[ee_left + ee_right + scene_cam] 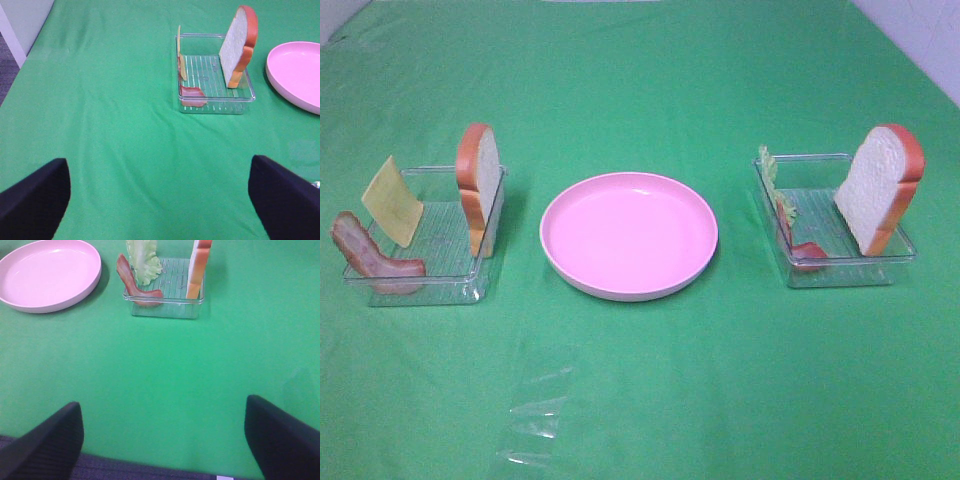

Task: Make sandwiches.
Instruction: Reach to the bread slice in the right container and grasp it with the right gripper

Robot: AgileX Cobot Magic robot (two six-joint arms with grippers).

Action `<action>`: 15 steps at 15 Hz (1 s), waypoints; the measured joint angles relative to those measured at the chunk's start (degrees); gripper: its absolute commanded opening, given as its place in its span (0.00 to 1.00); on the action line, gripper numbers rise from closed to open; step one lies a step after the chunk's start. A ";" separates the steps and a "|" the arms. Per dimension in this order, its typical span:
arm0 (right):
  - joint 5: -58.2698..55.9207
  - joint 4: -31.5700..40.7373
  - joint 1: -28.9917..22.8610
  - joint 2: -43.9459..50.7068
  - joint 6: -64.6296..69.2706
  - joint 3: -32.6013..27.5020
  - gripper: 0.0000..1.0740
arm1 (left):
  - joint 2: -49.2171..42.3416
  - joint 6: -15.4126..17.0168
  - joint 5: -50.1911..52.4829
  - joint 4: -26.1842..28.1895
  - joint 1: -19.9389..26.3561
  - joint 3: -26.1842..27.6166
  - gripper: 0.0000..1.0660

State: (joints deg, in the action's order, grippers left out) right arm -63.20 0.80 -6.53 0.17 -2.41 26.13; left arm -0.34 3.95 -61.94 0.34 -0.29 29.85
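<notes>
Well beyond the wide-open, empty left hand (157, 167) and right hand (161, 405) stand the bread slices (235, 47) (199, 265).

Looks like a lab or demo bench, not a kitchen. Everything sits on a plain green cloth (640, 400). A toy bread slice (480, 180) and a toy bacon strip (365, 255) stand in clear plastic trays (430, 288) either side of a pink plate (620, 290). Grey floor (5, 70) shows past the edge.
</notes>
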 measured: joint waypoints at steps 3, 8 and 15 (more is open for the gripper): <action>0.00 0.00 0.00 0.00 0.00 0.00 0.79 | 0.00 0.00 0.00 0.00 0.00 0.00 0.83; 0.00 0.00 0.00 0.00 0.00 0.00 0.79 | 0.00 0.00 0.00 0.00 0.00 0.00 0.83; 13.98 0.00 0.00 -25.04 0.00 3.90 0.79 | 0.00 0.00 0.00 0.00 0.00 0.00 0.83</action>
State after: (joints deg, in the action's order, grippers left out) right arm -49.22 0.80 -6.53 -24.87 -2.41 30.02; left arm -0.34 3.95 -61.94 0.34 -0.29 29.85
